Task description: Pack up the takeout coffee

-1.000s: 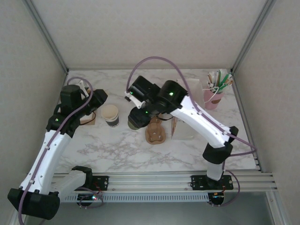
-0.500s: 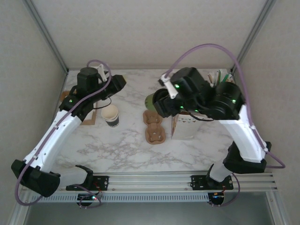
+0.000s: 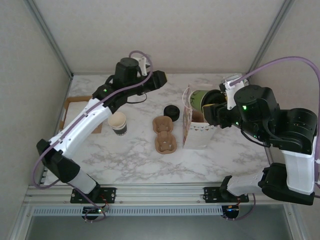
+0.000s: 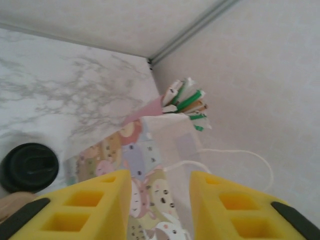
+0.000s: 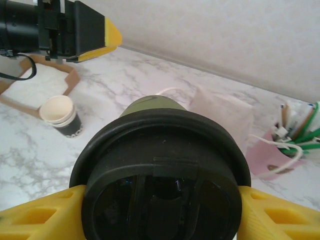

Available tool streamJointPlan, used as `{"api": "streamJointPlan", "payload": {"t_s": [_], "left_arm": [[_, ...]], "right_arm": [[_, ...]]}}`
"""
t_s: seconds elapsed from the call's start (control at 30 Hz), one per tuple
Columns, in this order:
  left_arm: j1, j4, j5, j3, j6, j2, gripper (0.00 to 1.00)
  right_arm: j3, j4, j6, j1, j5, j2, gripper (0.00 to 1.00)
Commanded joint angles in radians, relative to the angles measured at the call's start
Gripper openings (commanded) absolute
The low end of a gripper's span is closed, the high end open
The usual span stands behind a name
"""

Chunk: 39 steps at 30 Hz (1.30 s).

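- Right claw [image 5: 161, 216] clamped round coffee [image 3: 201, 98], held sideways over bag [image 3: 196, 136].
- Left claw [image 4: 160, 176] part open, empty, near bag's mouth.
- Packing step. Next, I reckon: turn the cup upright and lower it in.

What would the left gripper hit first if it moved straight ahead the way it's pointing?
Most likely the cartoon-printed bag: in the left wrist view it sits right between the fingers of the left gripper, with the pink cup behind it. Depth is unclear, so that's a guess.
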Motion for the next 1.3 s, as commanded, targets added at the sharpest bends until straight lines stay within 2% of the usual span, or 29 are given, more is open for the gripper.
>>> {"api": "streamJointPlan", "payload": {"t_s": [0.0, 0.13, 0.33, 0.47, 0.53, 0.63, 0.83, 1.1, 1.27], "left_arm": [[-0.042, 0.009, 0.049, 0.085, 0.030, 0.047, 0.40], [-0.080, 0.004, 0.074, 0.136, 0.042, 0.098, 0.45], [-0.112, -0.012, 0.114, 0.126, 0.082, 0.122, 0.55], [-0.113, -0.008, 0.123, 0.056, 0.105, 0.103, 0.54], [-0.113, -0.009, 0.132, 0.038, 0.116, 0.107, 0.51], [-0.113, -0.005, 0.148, 0.025, 0.123, 0.115, 0.43], [-0.113, 0.005, 0.174, -0.007, 0.132, 0.109, 0.33], [-0.112, 0.020, 0.191, -0.065, 0.135, 0.090, 0.09], [-0.113, 0.049, 0.191, -0.130, 0.124, 0.047, 0.05]], "right_arm": [[-0.016, -0.053, 0.050, -0.025, 0.090, 0.020, 0.65], [-0.019, -0.094, 0.053, -0.089, 0.093, 0.047, 0.65], [-0.014, -0.105, 0.034, -0.194, -0.014, 0.119, 0.65], [0.031, -0.153, 0.036, -0.279, -0.105, 0.188, 0.64], [0.061, -0.187, 0.037, -0.344, -0.148, 0.231, 0.64], [0.103, -0.235, 0.039, -0.377, -0.171, 0.287, 0.64], [0.033, -0.236, 0.046, -0.453, -0.227, 0.310, 0.64], [-0.084, -0.237, 0.061, -0.476, -0.256, 0.348, 0.64], [-0.126, -0.236, 0.069, -0.483, -0.279, 0.359, 0.65]]}}
